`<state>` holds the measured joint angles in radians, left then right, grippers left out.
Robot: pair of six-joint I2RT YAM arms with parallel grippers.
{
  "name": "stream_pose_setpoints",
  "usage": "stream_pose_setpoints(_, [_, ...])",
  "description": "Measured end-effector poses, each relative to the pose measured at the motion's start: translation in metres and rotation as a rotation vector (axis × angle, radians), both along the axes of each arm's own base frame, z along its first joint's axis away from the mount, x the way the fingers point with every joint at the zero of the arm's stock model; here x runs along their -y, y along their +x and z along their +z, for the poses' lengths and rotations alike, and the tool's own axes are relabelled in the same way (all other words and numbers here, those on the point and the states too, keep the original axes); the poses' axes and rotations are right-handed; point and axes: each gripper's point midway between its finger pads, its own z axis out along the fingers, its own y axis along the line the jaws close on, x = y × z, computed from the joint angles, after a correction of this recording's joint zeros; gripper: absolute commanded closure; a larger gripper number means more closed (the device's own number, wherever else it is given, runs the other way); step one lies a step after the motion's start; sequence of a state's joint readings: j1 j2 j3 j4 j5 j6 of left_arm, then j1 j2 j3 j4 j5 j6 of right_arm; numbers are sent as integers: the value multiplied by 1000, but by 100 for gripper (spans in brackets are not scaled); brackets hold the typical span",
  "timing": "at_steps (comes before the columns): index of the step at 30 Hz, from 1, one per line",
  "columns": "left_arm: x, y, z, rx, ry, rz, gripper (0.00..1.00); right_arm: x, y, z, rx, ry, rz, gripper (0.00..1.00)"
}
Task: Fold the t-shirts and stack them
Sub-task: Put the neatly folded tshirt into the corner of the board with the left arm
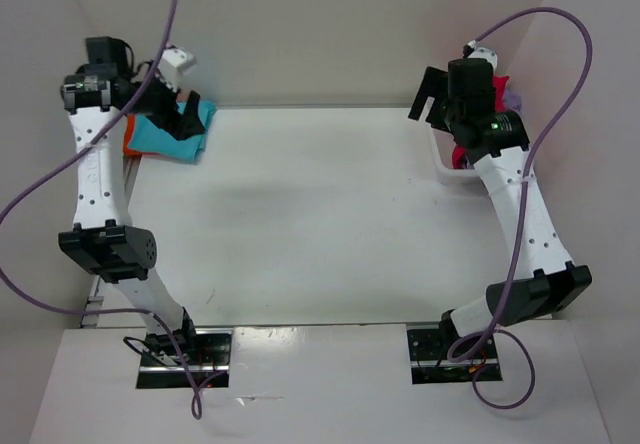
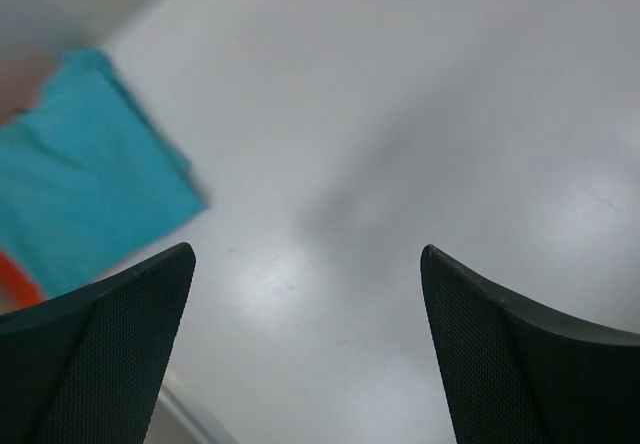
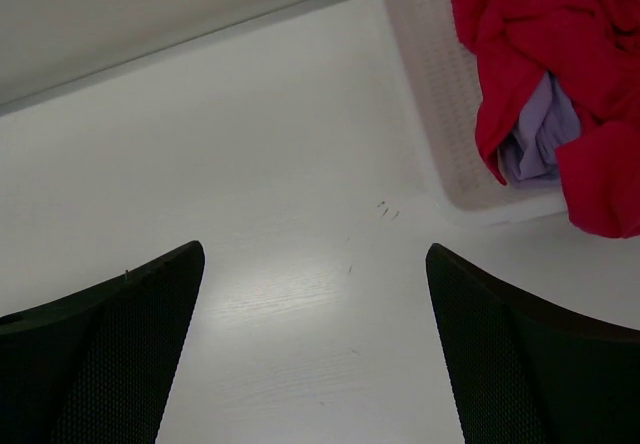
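Both jaws spread, empty. Left gripper (image 2: 305,254) over table (image 1: 320,214). Turquoise shirt (image 2: 80,184) on orange shirt (image 2: 14,279), frame's upper left. Right gripper (image 3: 315,249) near basket (image 3: 430,84), upper right: magenta shirt (image 3: 520,34) bunched over lavender shirt (image 3: 540,134). Risk: pinching both, or snagging the mesh.

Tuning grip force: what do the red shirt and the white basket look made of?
Red shirt: soft matte cloth, probably a knit; it lies crumpled in loose, rounded folds. Basket: rigid white plastic, most likely; straight wall with a regular moulded mesh of small holes.
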<state>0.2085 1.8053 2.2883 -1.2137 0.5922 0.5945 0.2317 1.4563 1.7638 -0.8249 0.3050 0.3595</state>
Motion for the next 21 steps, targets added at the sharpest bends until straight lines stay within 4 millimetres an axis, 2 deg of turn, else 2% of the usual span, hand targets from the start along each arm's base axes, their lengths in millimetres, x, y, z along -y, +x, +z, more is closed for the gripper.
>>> stream_pose_setpoints(2, [20,-7,-39,-112,-20,-45,0,2,1,-2,-7,-11,-7,4])
stream_pose_setpoints(4, [19,-10,-85,-237,-33,-35,0,1,0,-16,-41,-23,0,4])
stream_pose_setpoints(6, [15,-11,-119,-330,-32,-6,0,1,-1,-33,-83,-35,4,6])
stream_pose_setpoints(8, [8,-6,-141,-375,-6,44,0,2,-4,-51,-127,-39,7,10])
stream_pose_setpoints(10, [5,11,-147,-360,15,89,0,5,-6,-66,-164,-43,10,21])
stream_pose_setpoints(11, [0,23,-148,-346,17,119,0,6,-7,-72,-180,-43,10,26])
stream_pose_setpoints(12, [-2,41,-144,-317,4,149,0,8,-8,-77,-191,-42,8,36])
stream_pose_setpoints(13, [-7,62,-141,-276,-9,182,0,9,-9,-81,-199,-42,9,41])
stream_pose_setpoints(15, [-24,105,-135,-207,-62,256,0,9,-10,-86,-211,-37,14,51])
stream_pose_setpoints(16, [-37,128,-133,-159,-92,292,0,9,-10,-88,-217,-34,18,59])
stream_pose_setpoints(18, [-66,161,-137,-113,-140,358,0,8,-11,-92,-225,-35,27,65])
stream_pose_setpoints(20, [-96,194,-143,-40,-167,409,0,8,-12,-95,-235,-40,29,65])
stream_pose_setpoints(21, [-109,203,-150,-26,-175,434,0,9,-13,-97,-240,-44,28,67])
